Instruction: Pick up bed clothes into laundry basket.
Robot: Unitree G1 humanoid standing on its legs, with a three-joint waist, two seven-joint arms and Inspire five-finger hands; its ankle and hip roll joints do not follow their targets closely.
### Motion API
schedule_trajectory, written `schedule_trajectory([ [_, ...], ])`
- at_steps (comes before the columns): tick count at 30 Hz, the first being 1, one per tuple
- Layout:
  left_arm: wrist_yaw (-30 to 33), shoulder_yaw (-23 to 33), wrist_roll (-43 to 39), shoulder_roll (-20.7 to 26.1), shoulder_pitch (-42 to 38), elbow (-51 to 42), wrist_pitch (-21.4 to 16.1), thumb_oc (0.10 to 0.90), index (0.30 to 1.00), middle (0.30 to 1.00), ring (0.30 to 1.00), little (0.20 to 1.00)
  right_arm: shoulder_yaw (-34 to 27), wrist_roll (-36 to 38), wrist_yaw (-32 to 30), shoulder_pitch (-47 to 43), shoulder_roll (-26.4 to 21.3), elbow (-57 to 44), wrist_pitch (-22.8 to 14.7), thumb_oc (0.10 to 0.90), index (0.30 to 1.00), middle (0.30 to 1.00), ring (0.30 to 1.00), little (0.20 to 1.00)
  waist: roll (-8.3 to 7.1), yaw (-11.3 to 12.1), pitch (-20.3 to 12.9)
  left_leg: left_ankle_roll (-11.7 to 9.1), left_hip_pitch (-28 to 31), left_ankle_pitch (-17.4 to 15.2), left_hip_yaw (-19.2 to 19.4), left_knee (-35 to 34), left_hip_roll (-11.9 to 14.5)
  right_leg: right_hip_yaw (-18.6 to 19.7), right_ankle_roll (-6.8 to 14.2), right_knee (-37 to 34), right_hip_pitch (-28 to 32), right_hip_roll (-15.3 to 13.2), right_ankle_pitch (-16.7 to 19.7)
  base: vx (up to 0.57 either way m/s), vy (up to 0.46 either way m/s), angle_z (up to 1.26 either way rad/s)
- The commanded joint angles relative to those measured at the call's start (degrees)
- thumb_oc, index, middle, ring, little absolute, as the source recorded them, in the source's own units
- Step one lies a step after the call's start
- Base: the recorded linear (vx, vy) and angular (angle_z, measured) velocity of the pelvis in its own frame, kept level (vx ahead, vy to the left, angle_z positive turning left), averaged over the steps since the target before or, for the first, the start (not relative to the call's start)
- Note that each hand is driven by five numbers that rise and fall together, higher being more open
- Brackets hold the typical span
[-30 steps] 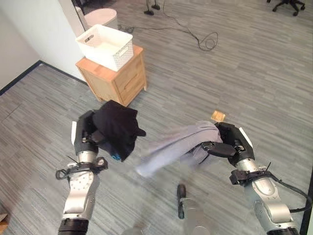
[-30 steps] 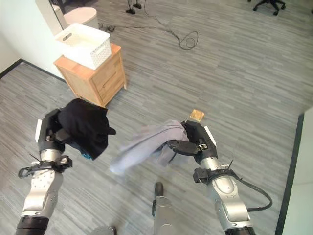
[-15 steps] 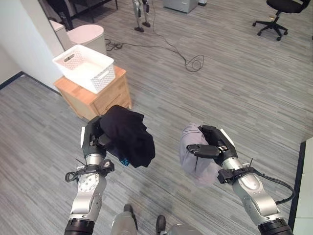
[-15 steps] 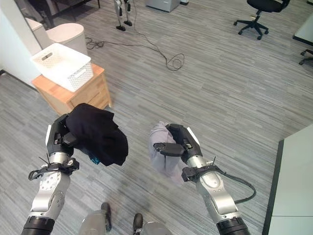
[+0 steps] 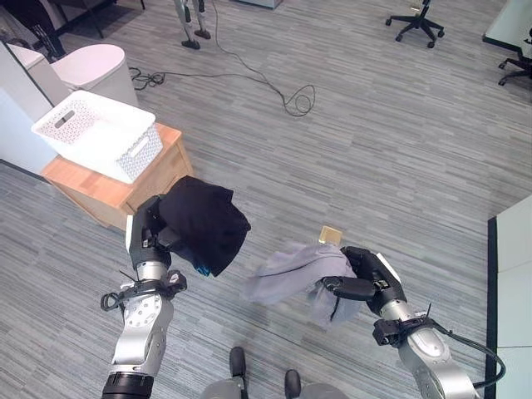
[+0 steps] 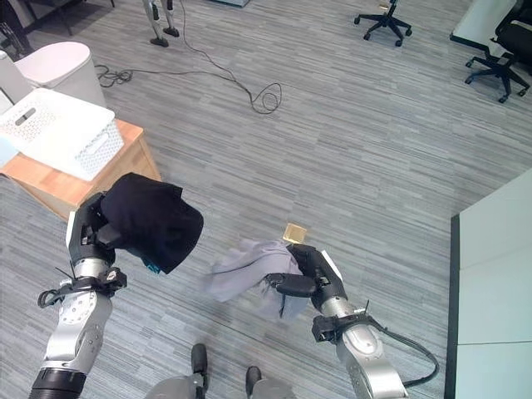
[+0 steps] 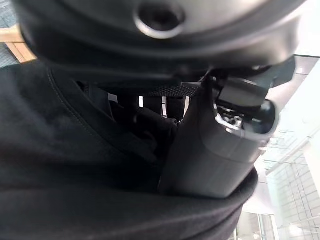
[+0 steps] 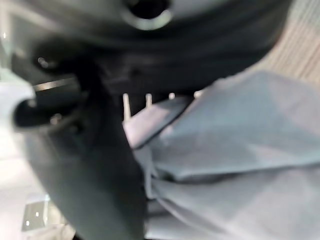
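Left robot hand [image 5: 148, 237] stayed curled round my black garment [image 5: 204, 220]; my right robot hand [image 5: 366, 283] kept its clutch on the grey garment [image 5: 291, 270], which had swung out leftward. White laundry basket [image 5: 96, 133] sat on the wooden cabinet [image 5: 116, 187], beyond the left robot hand, so both loads remained undelivered.

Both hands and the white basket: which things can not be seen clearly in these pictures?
- Left hand: its fingers are under the black garment, in the eye views and the left wrist view.
- Black garment: a small blue spot at its lower edge is too small to identify.
- Grey cloth, gripped by the right hand: blurred, kind unclear.
- White basket on the wooden cabinet: part of its inside is hidden by its near wall.
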Motion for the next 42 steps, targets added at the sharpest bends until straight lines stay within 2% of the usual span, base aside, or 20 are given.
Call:
schedule_trajectory([
  [1, 0.3, 3.7, 2.64, 3.24, -2.38, -5.64, -7.82, 0.4, 0.3, 0.3, 0.3, 0.3, -1.88, 0.65, 1.06, -4.84, 0.59, -6.2, -6.1, 0.4, 0.3, 0.3, 0.3, 0.3, -1.29, 0.85, -5.91, -3.75, 2.34, -11.8, 0.38, 8.1, 2.74, 2.15, 4.74, 4.05, -5.9, -3.51, -1.12, 0.0, 0.046, -0.23],
  [2, 0.5, 3.59, 2.77, 3.36, -2.47, -5.63, -7.98, 0.4, 0.3, 0.3, 0.3, 0.3, -1.53, 0.65, 1.26, -4.97, 0.66, -6.07, -6.06, 0.4, 0.3, 0.3, 0.3, 0.3, -1.26, 0.87, -5.74, -3.51, 2.32, -11.92, 0.43, 8.27, 2.73, 2.31, 5.0, 5.22, -6.35, -3.48, -1.19, -0.04, 0.058, -0.16],
  [4, 0.86, 2.47, 2.85, 4.43, -4.34, -5.48, -8.45, 0.4, 0.3, 0.3, 0.3, 0.3, -1.05, 0.61, 1.56, -5.03, 0.8, -5.78, -6.16, 0.4, 0.3, 0.3, 0.3, 0.3, -0.89, 0.3, -4.67, -3.17, 1.72, -11.53, 0.07, 8.45, 3.06, 3.6, 6.25, 13.16, -10.13, -2.77, -2.29, -0.08, 0.066, -0.05],
  [6, 0.39, 0.09, 2.86, 5.29, -7.2, -4.54, -8.83, 0.4, 0.3, 0.3, 0.3, 0.3, -0.99, 0.1, 1.88, -4.74, 0.43, -5.49, -6.1, 0.4, 0.3, 0.3, 0.3, 0.3, -0.84, -1.03, -4.07, -3.2, 0.85, -11.1, -3.04, 8.55, 2.48, 10.51, 7.2, 15.77, -10.68, -0.5, -3.83, -0.05, -0.014, 0.32],
  [8, -0.04, -1.86, 1.95, 5.36, -9.07, -3.46, -9.27, 0.4, 0.3, 0.3, 0.3, 0.3, -1.42, 0.25, 1.76, -4.43, -0.18, -5.29, -6.21, 0.4, 0.3, 0.3, 0.3, 0.3, -0.35, -1.06, -4.7, -3.81, -0.44, -9.45, -7.01, 7.83, 1.75, 14.98, 6.15, 15.74, -9.94, 1.23, -4.6, -0.04, -0.086, 1.37],
  [10, -0.83, -2.77, 1.98, 5.41, -9.11, -3.73, -9.32, 0.4, 0.3, 0.3, 0.3, 0.3, -1.62, 0.68, 1.5, -4.45, -0.74, -5.4, -6.25, 0.4, 0.3, 0.3, 0.3, 0.3, 0.13, -0.3, -5.05, -4.54, -0.88, -8.01, -9.75, 6.04, 1.58, 13.55, 4.54, 14.97, -9.14, 0.85, -5.8, -0.06, -0.162, 1.34],
  [11, -1.7, -2.63, 1.52, 5.67, -8.0, -4.34, -9.09, 0.4, 0.3, 0.3, 0.3, 0.3, -0.91, 1.38, 1.47, -5.65, -1.47, -5.3, -6.24, 0.4, 0.3, 0.3, 0.3, 0.3, 0.43, 1.04, -5.22, -5.65, -1.52, -5.65, -11.62, 3.66, 1.14, 10.71, 3.41, 10.76, -7.67, 0.32, -5.93, -0.08, -0.155, 1.12],
  [12, -1.72, -2.59, 1.51, 5.67, -7.94, -4.42, -9.03, 0.4, 0.3, 0.3, 0.3, 0.3, -0.86, 1.41, 1.48, -5.72, -1.48, -5.19, -6.3, 0.4, 0.3, 0.3, 0.3, 0.3, 0.43, 0.76, -5.23, -5.67, -1.46, -5.49, -11.88, 3.47, 1.11, 10.44, 3.4, 10.36, -7.41, 0.25, -5.78, -0.11, -0.188, 1.39],
  [14, -2.69, -2.14, 1.13, 5.72, -6.39, -5.84, -8.54, 0.4, 0.3, 0.3, 0.3, 0.3, 0.25, 1.67, 1.53, -7.81, -2.33, -4.98, -6.19, 0.4, 0.3, 0.3, 0.3, 0.3, 0.67, 2.19, -5.25, -6.76, -3.29, -4.04, -13.21, 3.29, 0.76, 8.11, 2.8, 6.91, -6.29, -0.28, -5.53, -0.09, -0.173, 1.07],
  [16, -2.9, -1.68, 1.14, 5.82, -5.53, -6.5, -8.47, 0.4, 0.3, 0.3, 0.3, 0.3, 0.97, 1.79, 1.33, -9.73, -2.77, -4.75, -6.39, 0.4, 0.3, 0.3, 0.3, 0.3, 0.68, 2.51, -4.82, -7.47, -4.48, -4.38, -13.62, 4.96, 0.68, 7.11, 2.73, 6.02, -6.05, -0.56, -4.84, -0.13, -0.145, 0.76],
  [17, -3.56, -1.14, 0.03, 5.74, -4.5, -7.33, -8.51, 0.4, 0.3, 0.3, 0.3, 0.3, 1.33, 2.37, 1.02, -12.09, -3.38, -5.18, -6.7, 0.4, 0.3, 0.3, 0.3, 0.3, 0.0, 2.65, -2.85, -7.87, -6.54, -7.04, -10.39, 12.52, 0.78, 5.12, 2.51, 5.8, -6.45, -1.97, -3.61, -0.21, -0.073, 0.64],
  [19, -3.61, -0.95, -0.19, 5.47, -4.33, -7.18, -8.39, 0.4, 0.3, 0.3, 0.3, 0.3, 1.63, 2.33, 0.61, -12.75, -3.3, -4.99, -6.53, 0.4, 0.3, 0.3, 0.3, 0.3, -0.47, 2.48, -2.84, -7.79, -5.8, -8.75, -9.58, 14.18, 1.06, 4.83, 2.41, 5.65, -6.81, -2.47, -3.14, -0.16, -0.05, 0.36],
  [21, -2.55, -0.09, -0.43, 4.99, -3.09, -6.77, -8.42, 0.4, 0.3, 0.3, 0.3, 0.3, 1.82, 3.85, -0.14, -13.16, -1.52, -5.47, -6.82, 0.4, 0.3, 0.3, 0.3, 0.3, -0.59, 2.03, -3.8, -7.56, -2.67, -11.09, -10.83, 13.53, 1.74, 5.5, 2.23, 5.56, -7.63, -1.95, -2.77, -0.07, -0.032, 0.05],
  [24, -2.19, 0.76, 0.01, 4.48, -1.79, -6.1, -8.08, 0.4, 0.3, 0.3, 0.3, 0.3, -0.13, 3.09, -0.39, -9.23, -0.11, -6.52, -6.51, 0.4, 0.3, 0.3, 0.3, 0.3, 1.39, 0.16, -5.27, -6.52, 0.54, -9.96, -9.05, 7.26, 3.04, 5.71, 2.18, 5.84, -8.26, -0.36, -3.05, 0.0, 0.055, -0.09],
  [30, -3.1, 0.09, 1.16, 4.63, -2.09, -6.18, -7.98, 0.4, 0.3, 0.3, 0.3, 0.3, -2.8, 2.94, -0.25, -4.96, 0.58, -6.75, -6.14, 0.4, 0.3, 0.3, 0.3, 0.3, 1.87, -1.3, -5.64, -5.74, 1.99, -10.92, -7.4, 6.86, 2.54, 6.71, 2.83, 5.56, -7.56, -1.23, -2.7, -0.01, 0.096, -0.13],
  [33, -2.85, -1.18, 1.52, 4.32, -2.72, -5.25, -7.6, 0.4, 0.3, 0.3, 0.3, 0.3, -3.35, 2.29, -0.64, -4.4, 1.06, -6.95, -6.06, 0.4, 0.3, 0.3, 0.3, 0.3, 1.95, -2.11, -5.68, -4.7, 2.47, -11.77, -6.1, 6.79, 1.94, 8.2, 3.93, 5.82, -7.9, -2.23, -2.05, -0.04, 0.161, -0.22],
  [34, -2.32, 8.14, 1.99, 6.62, 4.18, -1.43, -5.0, 0.4, 0.3, 0.3, 0.3, 0.3, -21.58, 0.39, -15.03, -3.18, 5.67, 1.74, -10.79, 0.4, 0.3, 0.3, 0.3, 0.3, -0.53, -0.75, -5.78, -4.22, 3.65, -15.28, 4.96, 8.35, 3.69, -2.54, 6.8, 7.53, -7.48, -8.28, -2.04, -0.02, 0.063, -0.17],
  [37, -2.64, 9.0, 1.21, 5.65, 5.12, -1.73, -5.27, 0.4, 0.3, 0.3, 0.3, 0.3, -20.97, 0.94, -15.14, -4.29, 4.87, 2.51, -10.86, 0.4, 0.3, 0.3, 0.3, 0.3, -0.48, -0.16, -6.34, -4.93, 3.08, -15.08, 5.85, 9.61, 5.41, -1.71, 6.22, 5.55, -7.17, -7.0, -2.14, -0.07, -0.099, -0.15],
  [38, -3.44, 8.2, -0.25, 5.38, 4.53, -1.77, -5.84, 0.4, 0.3, 0.3, 0.3, 0.3, -19.39, 2.67, -14.74, -6.56, 4.08, 3.48, -10.95, 0.4, 0.3, 0.3, 0.3, 0.3, -0.66, 0.22, -6.36, -4.99, 3.72, -14.42, 5.71, 9.32, 6.19, -1.25, 5.25, 4.69, -6.8, -6.0, -1.8, -0.08, -0.16, -0.24],
  [42, -3.97, 7.23, -1.76, 5.87, 3.29, -2.95, -6.35, 0.4, 0.3, 0.3, 0.3, 0.3, -16.76, 1.78, -12.9, -8.53, 1.57, 4.39, -9.68, 0.4, 0.3, 0.3, 0.3, 0.3, -0.57, 0.9, -6.23, -5.53, 2.98, -13.77, 3.96, 9.95, 7.09, -2.41, 4.73, 7.26, -7.57, -5.65, -3.24, -0.05, -0.1, -0.2],
])
